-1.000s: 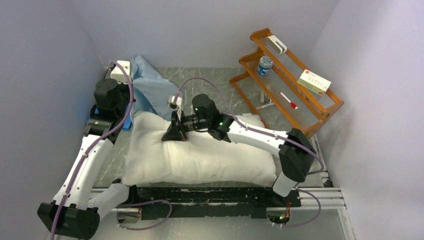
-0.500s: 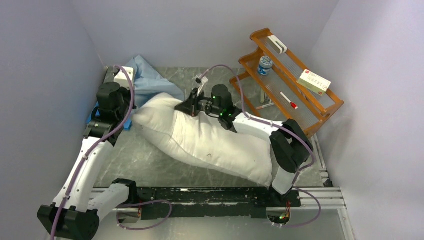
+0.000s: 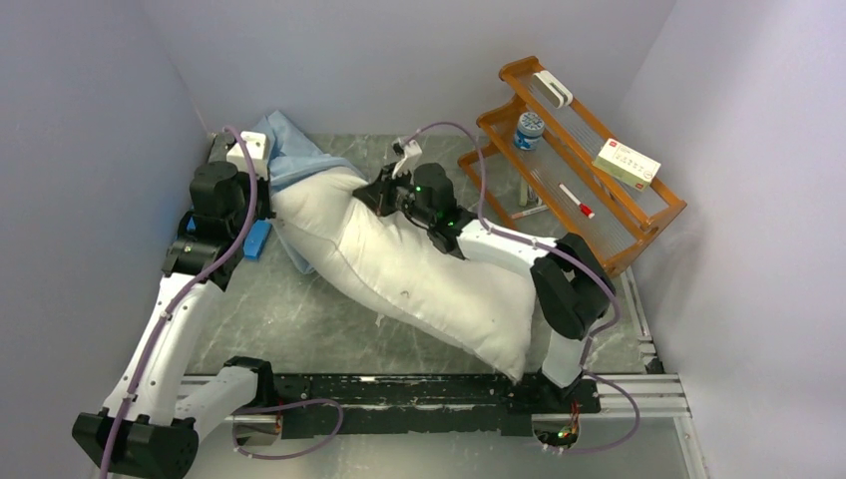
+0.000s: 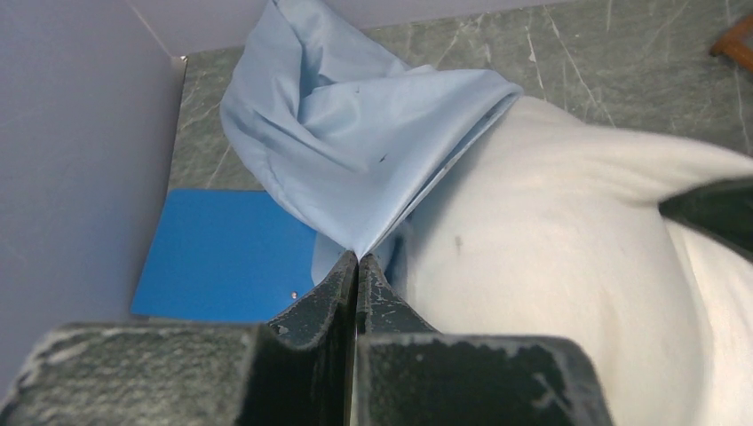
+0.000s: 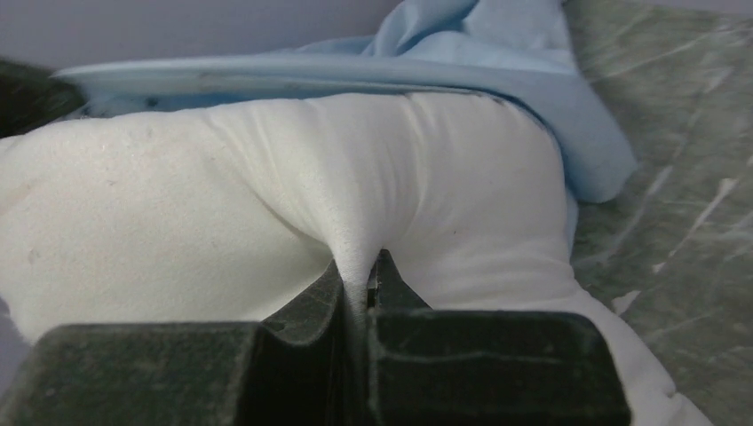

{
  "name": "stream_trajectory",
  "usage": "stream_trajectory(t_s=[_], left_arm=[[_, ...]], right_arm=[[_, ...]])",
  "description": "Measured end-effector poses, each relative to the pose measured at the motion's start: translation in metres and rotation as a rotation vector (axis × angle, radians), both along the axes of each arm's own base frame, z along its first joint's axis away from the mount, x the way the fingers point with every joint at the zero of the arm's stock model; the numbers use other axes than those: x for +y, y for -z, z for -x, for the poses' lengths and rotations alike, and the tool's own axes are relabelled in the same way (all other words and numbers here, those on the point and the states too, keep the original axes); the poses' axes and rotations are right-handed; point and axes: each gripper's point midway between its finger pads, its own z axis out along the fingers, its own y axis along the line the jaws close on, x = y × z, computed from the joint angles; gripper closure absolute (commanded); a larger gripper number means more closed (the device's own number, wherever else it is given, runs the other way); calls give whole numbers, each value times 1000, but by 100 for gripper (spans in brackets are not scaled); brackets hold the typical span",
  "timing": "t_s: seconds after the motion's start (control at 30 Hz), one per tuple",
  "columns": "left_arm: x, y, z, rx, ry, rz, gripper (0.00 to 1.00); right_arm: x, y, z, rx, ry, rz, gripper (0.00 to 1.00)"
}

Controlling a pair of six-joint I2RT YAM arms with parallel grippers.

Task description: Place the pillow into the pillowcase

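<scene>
The white pillow (image 3: 419, 274) lies slantwise from the back left to the near right. Its far end meets the mouth of the pale blue pillowcase (image 3: 289, 155), which is bunched in the back left corner. My right gripper (image 3: 377, 195) is shut on a pinch of the pillow (image 5: 266, 177) near that far end. My left gripper (image 3: 261, 205) is shut on the pillowcase's (image 4: 355, 133) edge, holding it up beside the pillow (image 4: 550, 248). In the right wrist view the pillowcase (image 5: 533, 80) lies over and behind the pillow's end.
A flat bright-blue mat (image 3: 256, 239) lies on the marble table by the left arm, also in the left wrist view (image 4: 222, 257). An orange wooden rack (image 3: 574, 160) with a box, a pen and a jar stands at the back right. Walls close in left, back and right.
My right gripper has carried the pillow's end back, from the table's middle to the pillowcase mouth. The pillow swung slantwise. My left gripper stays shut on the pillowcase edge.
</scene>
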Motion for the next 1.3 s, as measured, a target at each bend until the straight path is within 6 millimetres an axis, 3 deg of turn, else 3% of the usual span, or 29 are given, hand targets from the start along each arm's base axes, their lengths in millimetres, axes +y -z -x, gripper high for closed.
stream_trajectory(t_s=[0.17, 0.27, 0.37, 0.43, 0.47, 0.57, 0.73, 0.87, 0.97, 1.1, 1.17, 1.2, 1.23, 1.27, 1.3], left_arm=[[2, 1, 2, 19, -3, -17, 95], [1, -7, -1, 11, -2, -16, 95], [1, -7, -3, 14, -3, -16, 95], [2, -5, -3, 17, -5, -17, 95], [2, -4, -3, 20, -8, -18, 95], [3, 4, -2, 36, -14, -20, 95], [3, 16, 0, 64, -17, -16, 95], [3, 16, 0, 64, -18, -13, 95], [3, 16, 0, 60, -21, -6, 95], [3, 23, 2, 68, -28, 9, 95], [3, 31, 4, 87, -36, 19, 95], [3, 36, 5, 99, -39, 22, 95], [3, 42, 6, 115, -44, 22, 95], [4, 46, 7, 126, -49, 21, 95], [6, 49, 9, 135, -55, 20, 95]], right_arm=[[6, 10, -36, 26, 108, 72, 100], [13, 17, -46, 35, 117, 111, 100], [21, 17, -37, 31, 66, 144, 63], [28, 14, -23, 24, 0, 159, 29], [30, 12, -14, 22, -36, 166, 19], [30, -6, 17, 0, -151, 171, 1], [27, -50, 40, -114, -258, 169, 0], [37, -48, 40, -164, -331, 229, 0], [51, -19, 33, -178, -383, 307, 0], [74, 47, 47, -152, -480, 447, 1], [92, 72, 61, -163, -529, 508, 12], [100, 77, 66, -174, -548, 524, 32], [110, 81, 73, -193, -571, 537, 64], [119, 84, 79, -212, -591, 548, 88], [126, 85, 85, -228, -611, 553, 100]])
